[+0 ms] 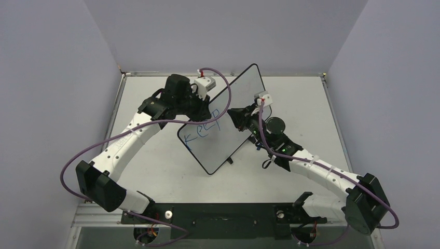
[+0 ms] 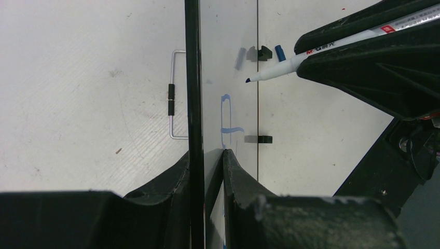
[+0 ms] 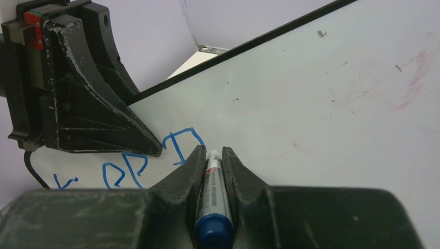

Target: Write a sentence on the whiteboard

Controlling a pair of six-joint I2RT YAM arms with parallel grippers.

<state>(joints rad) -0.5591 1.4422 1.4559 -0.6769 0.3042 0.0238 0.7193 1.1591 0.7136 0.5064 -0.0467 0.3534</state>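
The top camera looked steeply down from above and behind the arm bases, far enough off to take in the whole pale grey table (image 1: 155, 166) and the large white, black-rimmed whiteboard (image 1: 239, 96). The left wrist camera sat close behind the left gripper (image 2: 206, 155), sighting edge-on along the board's rim. The right wrist camera peered closely over the right gripper (image 3: 210, 151) onto the board's face. All three views shared the blue handwritten letters (image 1: 202, 134). Both wrist views shared the white marker pen (image 2: 290, 65).

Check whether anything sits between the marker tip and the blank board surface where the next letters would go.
Nothing visible does. The right gripper holds the marker with its tip by bare whiteboard just past the blue word. The left gripper clamps the board's edge, off to one side.
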